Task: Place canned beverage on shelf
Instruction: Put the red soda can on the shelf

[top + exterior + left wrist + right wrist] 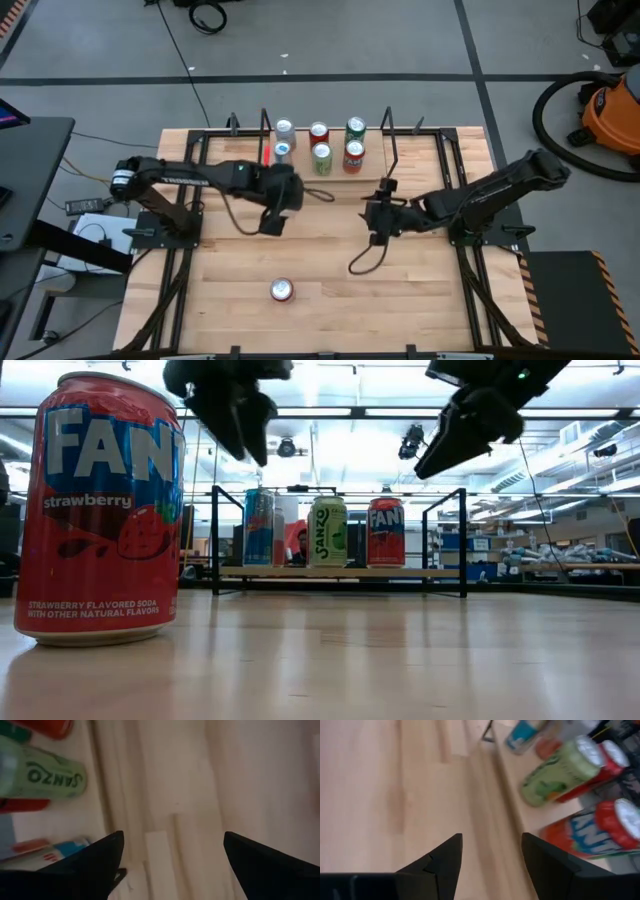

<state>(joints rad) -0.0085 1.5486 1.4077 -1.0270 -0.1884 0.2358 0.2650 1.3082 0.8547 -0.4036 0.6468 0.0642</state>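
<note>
A red strawberry soda can stands upright on the table near its front edge, well apart from both arms and held by nothing; in the low view it fills the left foreground. The shelf sits at the far side of the table with cans on it in two rows: a blue and silver can, a green can and a red can show in the low view. The left hand hangs above the table just in front of the shelf, its fingers parted and empty. The right hand hangs off to the right, also above the table, partly open and holding nothing.
</note>
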